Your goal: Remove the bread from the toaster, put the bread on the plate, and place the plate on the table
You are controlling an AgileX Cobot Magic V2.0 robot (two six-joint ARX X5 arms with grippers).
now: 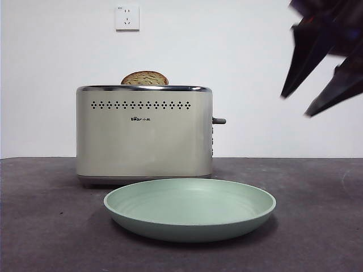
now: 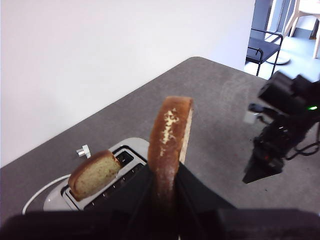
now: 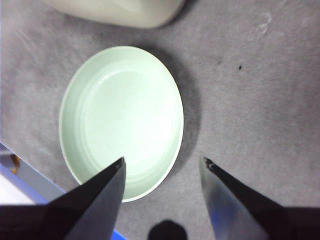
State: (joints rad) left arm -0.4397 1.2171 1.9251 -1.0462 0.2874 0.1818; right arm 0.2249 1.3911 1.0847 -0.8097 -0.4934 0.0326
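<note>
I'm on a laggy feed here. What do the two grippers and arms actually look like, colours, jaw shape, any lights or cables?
Both are black. The right gripper has two flat, blade-like jaws tapering to pointed tips, with a faint bluish sheen; in the front view they show as dark wedges. The left gripper shows matte black jaws. The right arm's body is boxy and black, with a small green light and thin dark cables.

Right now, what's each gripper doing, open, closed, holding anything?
Left gripper: closed on the bread, lifted above the toaster.
Right gripper: open, empty, to the right of the plate.
</note>
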